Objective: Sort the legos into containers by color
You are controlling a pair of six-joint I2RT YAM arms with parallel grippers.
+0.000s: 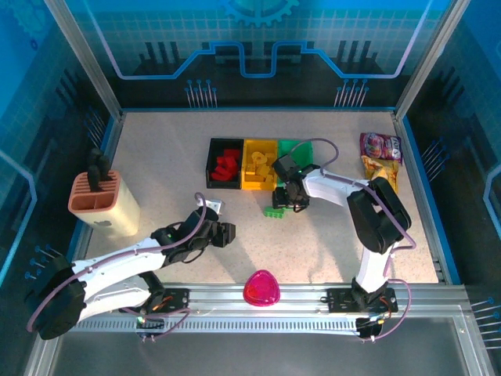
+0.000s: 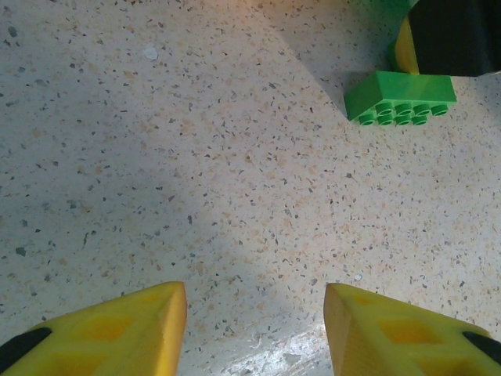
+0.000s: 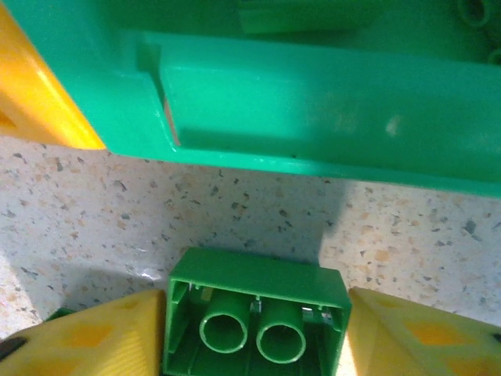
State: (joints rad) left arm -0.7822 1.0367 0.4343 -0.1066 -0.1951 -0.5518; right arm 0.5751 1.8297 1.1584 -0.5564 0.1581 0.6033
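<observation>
Right gripper (image 3: 255, 333) closes on a green brick (image 3: 257, 294) at its side walls, hollow underside showing, just before the green bin (image 3: 313, 102).
Brick light, rigid, slick; flat walls give the best hold, though it could twist out if gripped off-square. Bin's near wall bars the way, so a lift over the rim seems needed; yellow bin (image 3: 31, 86) adjoins. Left gripper (image 2: 254, 329) spread, empty, over bare table (image 2: 196, 157), a second green brick (image 2: 401, 98) near.
</observation>
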